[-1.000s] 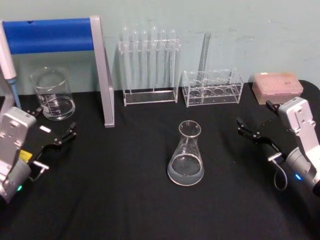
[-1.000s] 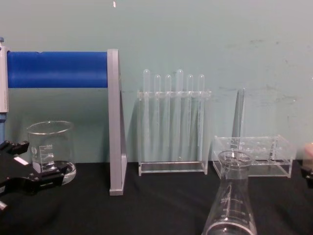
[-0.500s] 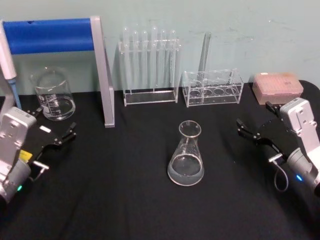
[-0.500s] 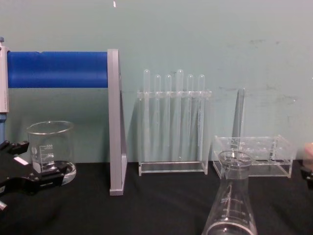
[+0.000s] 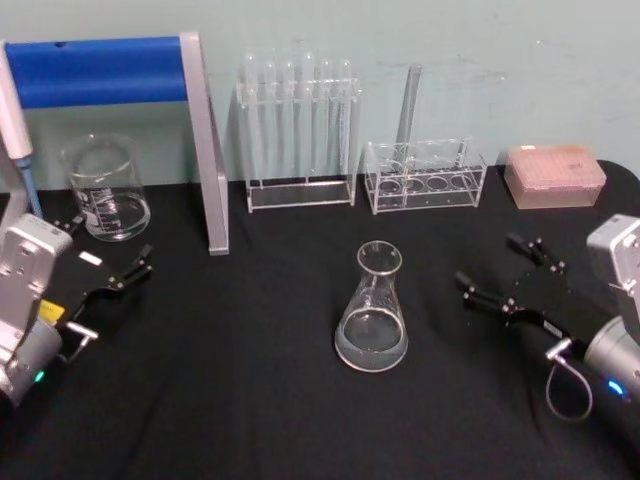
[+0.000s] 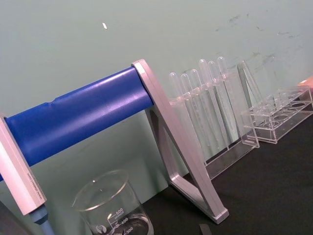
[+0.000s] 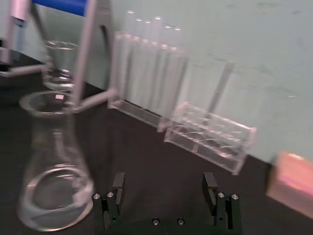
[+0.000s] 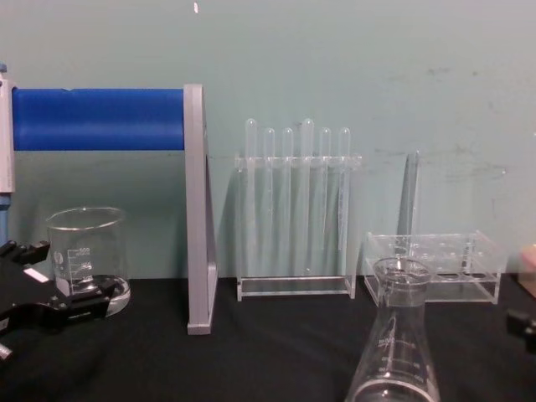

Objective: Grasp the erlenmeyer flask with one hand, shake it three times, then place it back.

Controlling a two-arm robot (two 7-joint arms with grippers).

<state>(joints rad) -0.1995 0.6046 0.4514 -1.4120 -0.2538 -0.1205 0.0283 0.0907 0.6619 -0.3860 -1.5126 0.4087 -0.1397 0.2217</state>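
Observation:
The erlenmeyer flask (image 5: 372,312) is clear glass and stands upright mid-table on the black cloth, with what looks like a little clear liquid in its base. It looms large in the chest view (image 8: 398,345) and sits off to one side in the right wrist view (image 7: 51,161). My right gripper (image 5: 490,262) hovers to the flask's right, a short gap away. It is open, with nothing between its black fingers (image 7: 211,188). My left gripper (image 5: 108,245) is parked open at the far left, beside the beaker, and holds nothing.
A glass beaker (image 5: 105,190) stands at the back left beside a pipette (image 5: 15,120) and a grey stand with a blue bar (image 5: 205,150). A test tube rack (image 5: 298,130), a low acrylic rack (image 5: 425,175) and a pink tip box (image 5: 555,175) line the back edge.
My right gripper has moved left and nearer to me, closing in on the flask's right side, still open. The left arm and the flask have not moved.

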